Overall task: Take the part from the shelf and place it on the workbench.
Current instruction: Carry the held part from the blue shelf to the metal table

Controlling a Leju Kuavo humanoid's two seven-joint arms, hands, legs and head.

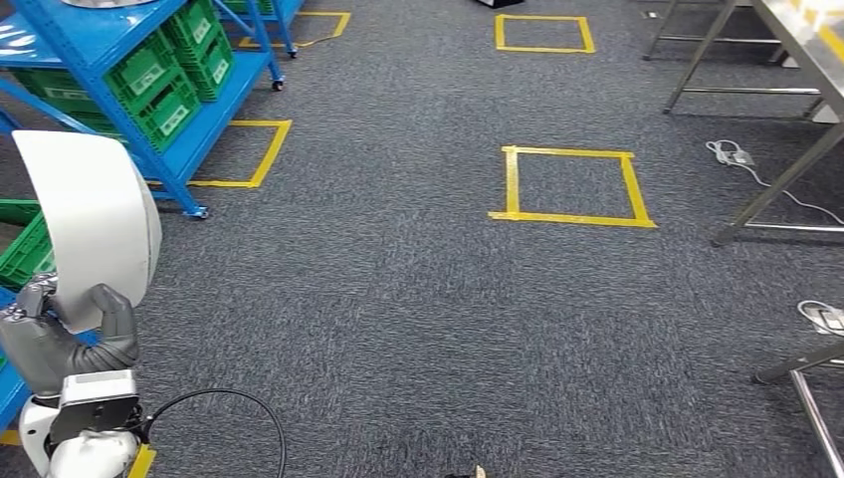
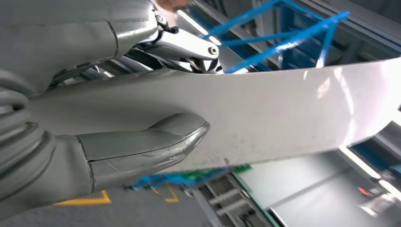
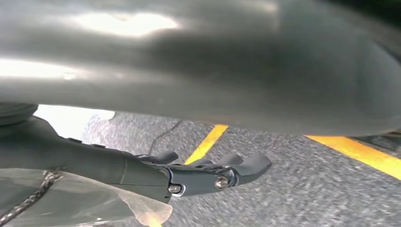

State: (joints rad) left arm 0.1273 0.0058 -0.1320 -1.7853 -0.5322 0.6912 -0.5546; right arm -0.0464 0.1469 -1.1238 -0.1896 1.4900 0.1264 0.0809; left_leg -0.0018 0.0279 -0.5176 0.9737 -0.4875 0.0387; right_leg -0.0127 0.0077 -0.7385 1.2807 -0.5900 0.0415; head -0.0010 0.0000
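The part (image 1: 90, 219) is a white curved panel standing upright at the lower left of the head view. My left hand (image 1: 65, 334) grips its lower edge, thumb on the near face. In the left wrist view the thumb (image 2: 142, 151) presses on the pale panel (image 2: 283, 109), which stretches away from the hand. The blue shelf (image 1: 119, 40) stands at the upper left, behind the part. The metal workbench (image 1: 796, 30) is at the far upper right, across the carpet. My right hand (image 3: 208, 172) hangs above the carpet with its fingers stretched out and nothing in them.
Green bins (image 1: 169, 80) fill the shelf's tiers. Yellow tape squares (image 1: 572, 187) mark the grey carpet between shelf and workbench. A white cable (image 1: 737, 154) lies by the workbench legs, and a black cable (image 1: 239, 408) loops from my left wrist.
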